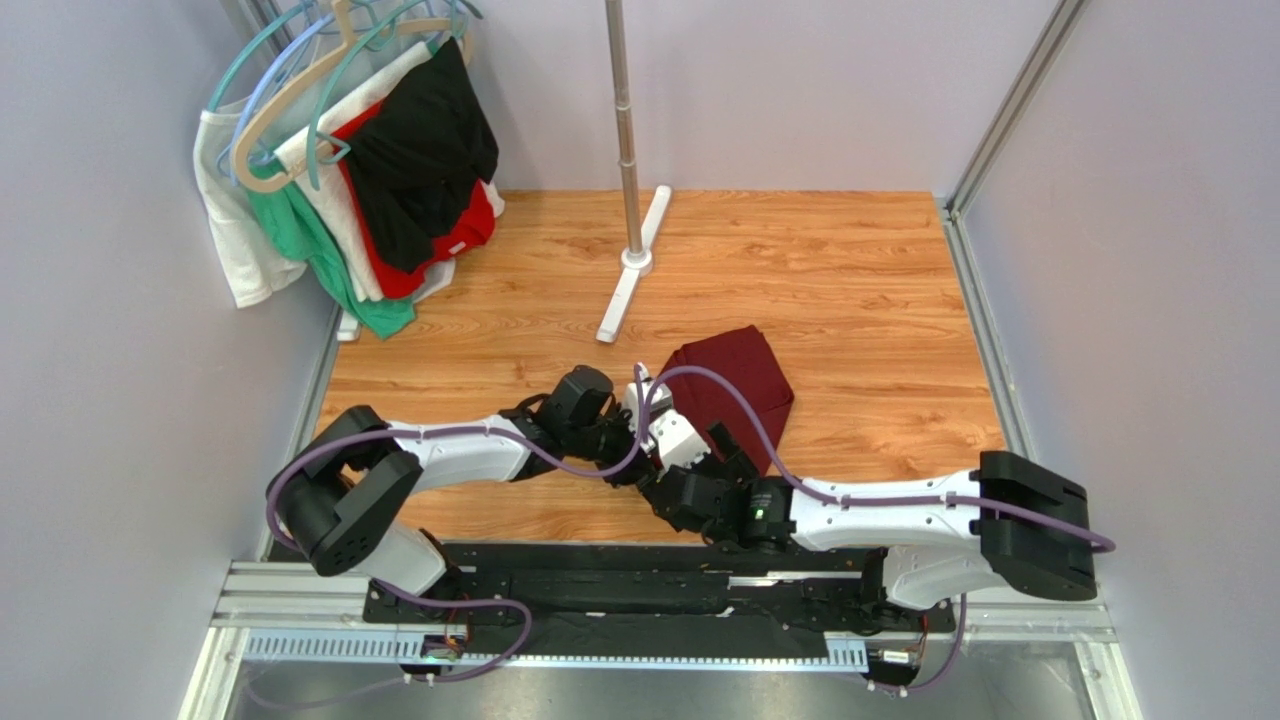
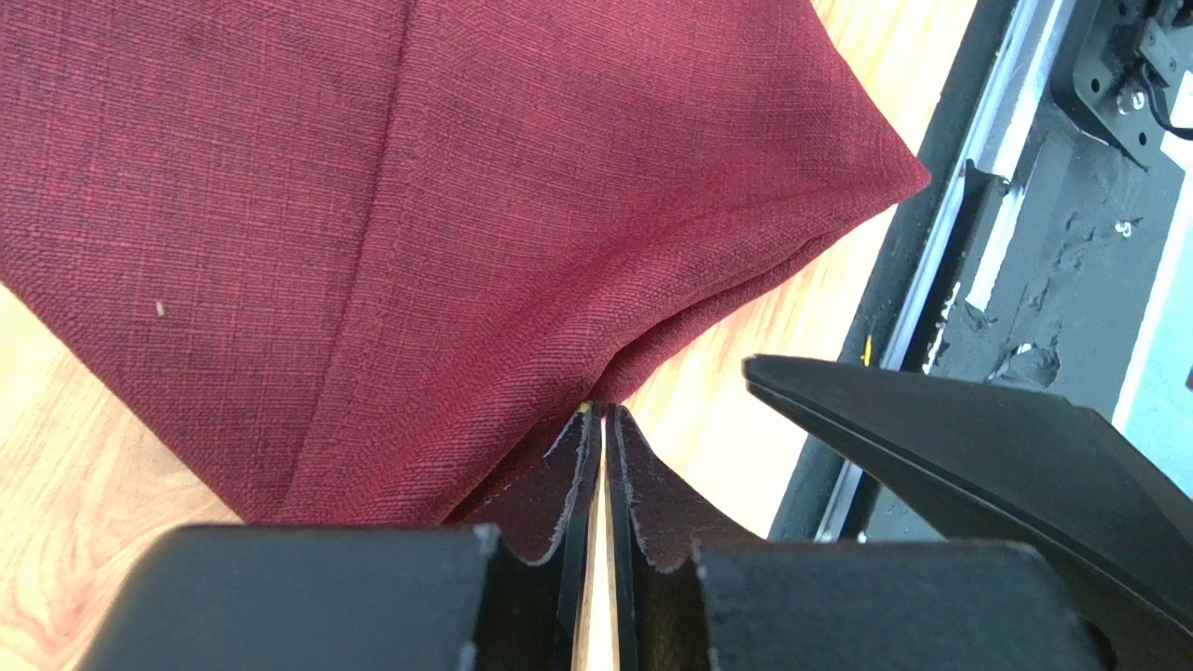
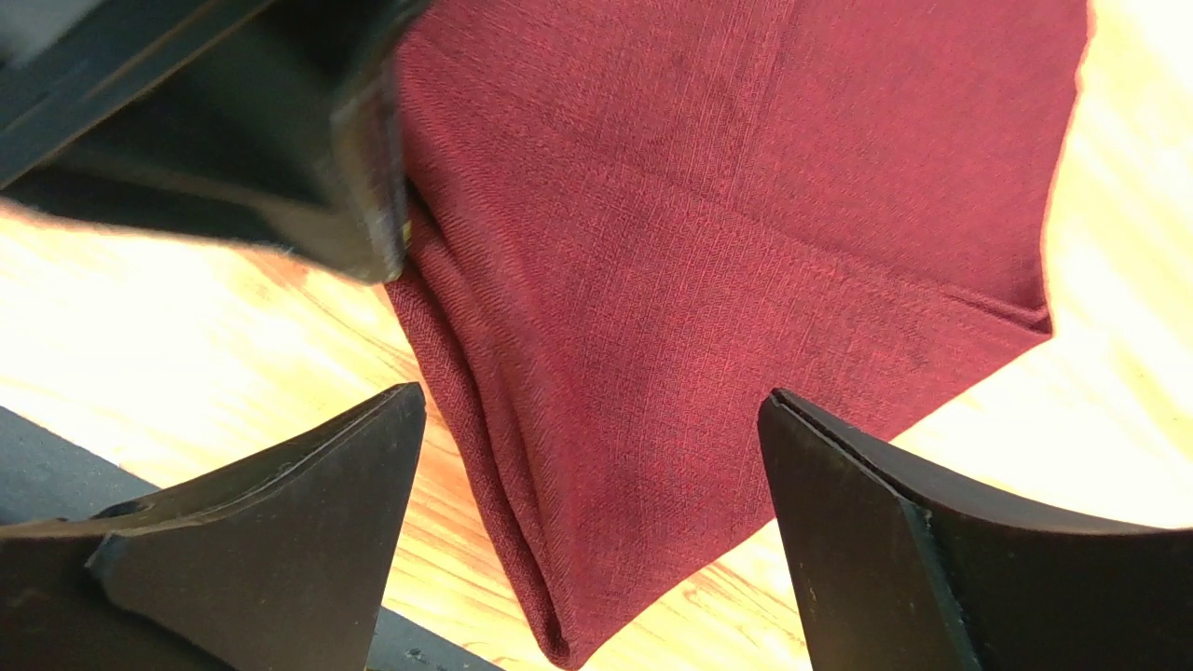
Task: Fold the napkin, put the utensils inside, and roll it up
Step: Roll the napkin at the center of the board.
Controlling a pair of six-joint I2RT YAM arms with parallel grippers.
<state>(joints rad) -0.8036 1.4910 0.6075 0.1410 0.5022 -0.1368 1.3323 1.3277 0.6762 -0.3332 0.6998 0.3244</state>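
Maroon napkin [image 1: 736,383] lies folded near the worktop's [image 1: 857,285] near edge; left tool [image 2: 604,420] is clamped on its left edge; right tool [image 3: 591,406] hovers, fingers apart, over its near corner; bare wood lies rightward.

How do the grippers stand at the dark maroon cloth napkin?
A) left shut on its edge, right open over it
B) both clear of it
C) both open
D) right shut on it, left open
A: the left gripper is closed tight on the edge of the dark maroon cloth napkin, while the right gripper stands wide open above the cloth.
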